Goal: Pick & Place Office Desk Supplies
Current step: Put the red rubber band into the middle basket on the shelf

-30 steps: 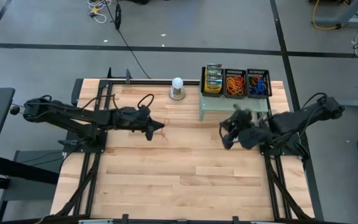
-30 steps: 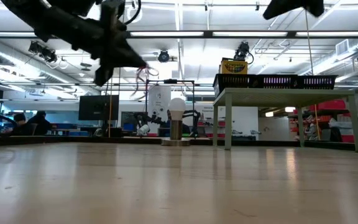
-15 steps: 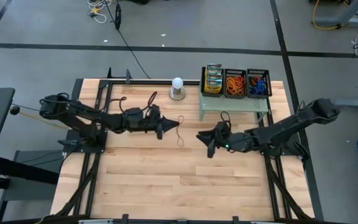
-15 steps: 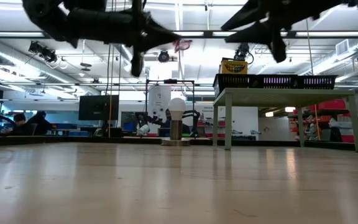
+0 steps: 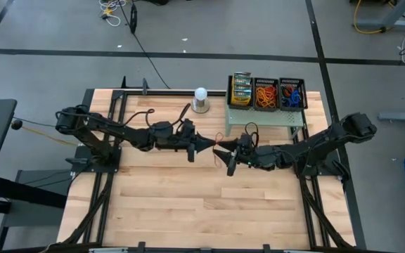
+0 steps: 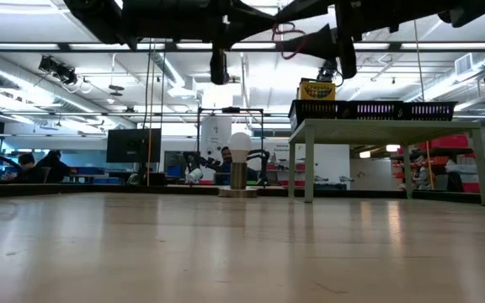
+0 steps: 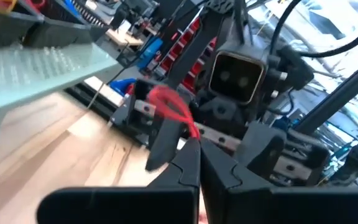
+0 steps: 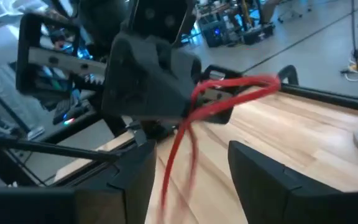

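The left gripper (image 5: 204,144) is pinched tight on a red rubber band (image 8: 211,99) high over the middle of the table, and the loop trails limp from its closed tips into the gap between the parted jaws of the right gripper (image 5: 225,156), which faces it tip to tip and grips nothing. The band looks almost weightless, soft and stretchy, so it should sag, swing and possibly snap back if tugged. I judge the best hold for the right jaws is across both strands just beyond the left tips, where the loop is steadiest.
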